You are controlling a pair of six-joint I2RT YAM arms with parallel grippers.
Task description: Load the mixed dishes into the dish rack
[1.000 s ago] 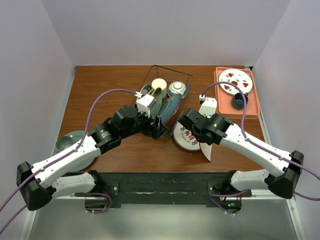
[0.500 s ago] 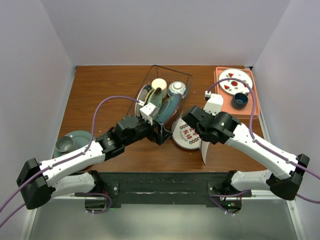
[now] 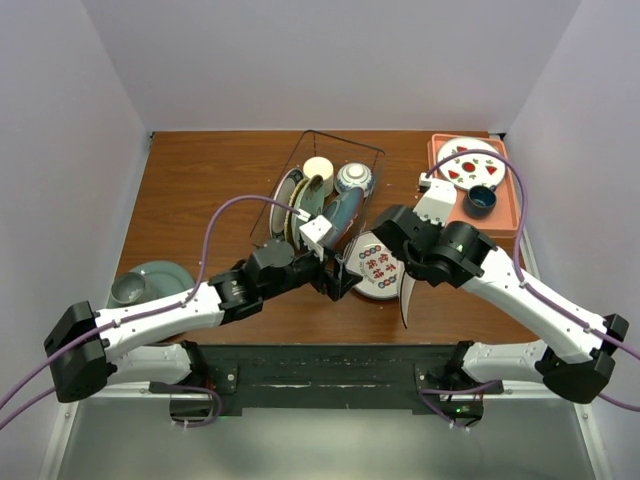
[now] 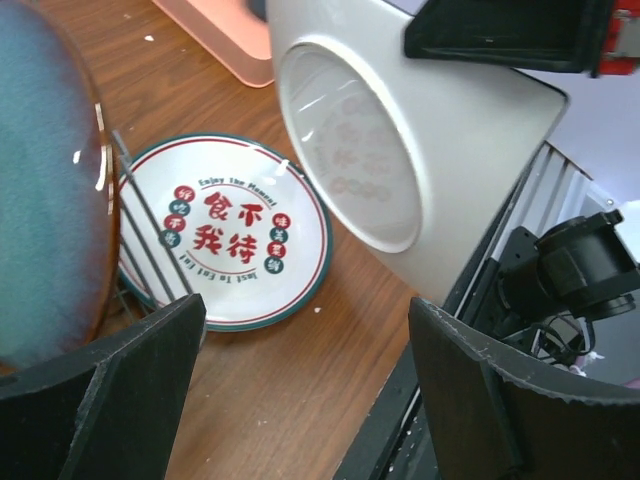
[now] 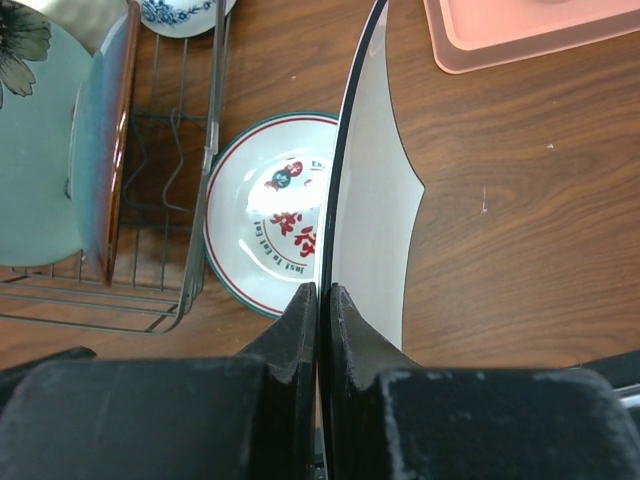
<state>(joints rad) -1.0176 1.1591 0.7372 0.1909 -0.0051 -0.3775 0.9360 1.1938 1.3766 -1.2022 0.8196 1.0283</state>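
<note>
– Looking at the right gripper (image 5: 322,295), what has it got?

– Its fingers are pinched together on the rim of the white square plate (image 5: 372,190). The plate stands on edge in the air, not flat.

– Which way does it run?

– From above you see only a thin sliver (image 3: 408,300), its long line going from the gripper toward the near edge of the table (image 3: 200,190). One broad face is turned toward the left arm's camera (image 4: 400,140).

– And where is it relative to the dish rack (image 3: 372,152)?

– Outside it, above the table, just right of the white plate with dark patterned rim (image 3: 378,268). That plate lies flat on the wood, beside the rack's near right corner.

– The left gripper (image 4: 305,305)?

– Fingers wide apart, holding nothing, at the rack's near end.

– What is in the rack?

– The teal-blue plate (image 3: 340,215) and the pale green flower plate (image 3: 290,195) stand on edge. The cream mug (image 3: 318,170) and the small blue-white patterned bowl (image 3: 354,179) sit at the far end.
</note>
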